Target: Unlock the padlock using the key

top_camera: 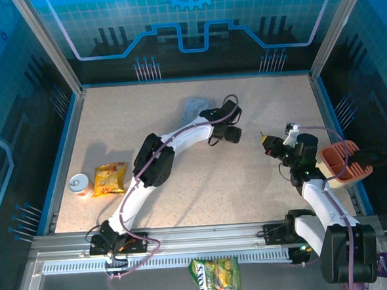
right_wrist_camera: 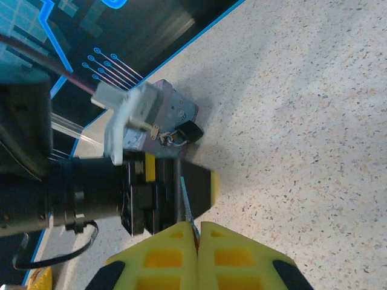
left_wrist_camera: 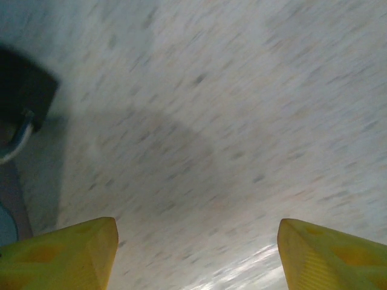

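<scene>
Can (top_camera: 81, 185): it stands near the left edge of the table (top_camera: 216, 196).
Snack bag (top_camera: 109, 178): yellow, it lies just beside the can, on its right.
Grey tin (top_camera: 192, 107): it is at the far middle of the table.
Padlock (right_wrist_camera: 192, 131): small and dark, it lies on the grey tin, at its edge.
Left gripper (left_wrist_camera: 196, 254): yellow fingers are wide apart and hold nothing, over bare table near the tin.
Right gripper (right_wrist_camera: 198, 232): fingers are pressed together on the key (right_wrist_camera: 187, 205), and its thin blade points toward the left gripper.
Orange rack (top_camera: 342, 162): it is at the right edge.

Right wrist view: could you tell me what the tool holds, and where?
Right tool pinches what looks like the key by its base; thin blade protrudes.
</scene>
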Controlling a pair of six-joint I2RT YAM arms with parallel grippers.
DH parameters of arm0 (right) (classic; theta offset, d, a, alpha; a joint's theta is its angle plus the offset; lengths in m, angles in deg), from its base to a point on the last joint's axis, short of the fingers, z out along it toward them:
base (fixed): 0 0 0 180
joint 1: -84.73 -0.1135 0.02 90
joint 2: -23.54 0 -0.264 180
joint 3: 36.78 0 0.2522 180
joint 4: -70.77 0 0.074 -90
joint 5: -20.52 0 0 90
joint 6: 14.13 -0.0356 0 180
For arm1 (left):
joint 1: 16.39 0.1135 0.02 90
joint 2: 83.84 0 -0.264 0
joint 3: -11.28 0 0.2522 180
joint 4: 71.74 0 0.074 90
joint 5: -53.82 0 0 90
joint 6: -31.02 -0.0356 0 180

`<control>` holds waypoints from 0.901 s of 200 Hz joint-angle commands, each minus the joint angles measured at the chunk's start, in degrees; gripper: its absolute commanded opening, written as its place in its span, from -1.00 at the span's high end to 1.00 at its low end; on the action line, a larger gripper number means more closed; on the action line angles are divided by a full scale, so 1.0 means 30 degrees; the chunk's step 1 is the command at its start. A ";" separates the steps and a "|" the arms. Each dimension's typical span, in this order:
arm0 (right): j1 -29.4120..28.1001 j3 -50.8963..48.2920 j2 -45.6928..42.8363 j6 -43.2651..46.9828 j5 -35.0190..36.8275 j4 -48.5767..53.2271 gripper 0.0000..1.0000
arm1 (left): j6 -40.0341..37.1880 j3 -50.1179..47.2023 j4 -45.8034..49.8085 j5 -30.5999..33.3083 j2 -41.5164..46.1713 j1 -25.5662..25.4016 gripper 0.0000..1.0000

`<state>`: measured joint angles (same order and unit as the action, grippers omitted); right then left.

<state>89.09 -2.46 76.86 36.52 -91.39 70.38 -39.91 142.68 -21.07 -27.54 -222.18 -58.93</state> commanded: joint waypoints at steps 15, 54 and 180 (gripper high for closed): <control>0.0103 -0.0261 0.0126 0.0139 -0.0416 -0.0329 1.00 | 0.0074 -0.4926 -0.2438 0.0986 0.3566 0.1599 -0.44; -0.0123 -0.0269 0.0273 0.0125 -0.0540 -0.0337 1.00 | -0.0168 -0.9521 -0.5433 0.0204 0.6217 0.3545 -0.46; -0.0609 -0.0260 0.0567 0.0313 -0.0485 -0.0329 1.00 | 0.2092 -1.4580 -1.5137 -0.5083 0.7161 0.4796 -0.46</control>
<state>88.09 -2.46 78.41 36.54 -92.41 70.33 -38.58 100.00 -58.90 -40.61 -201.83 -43.96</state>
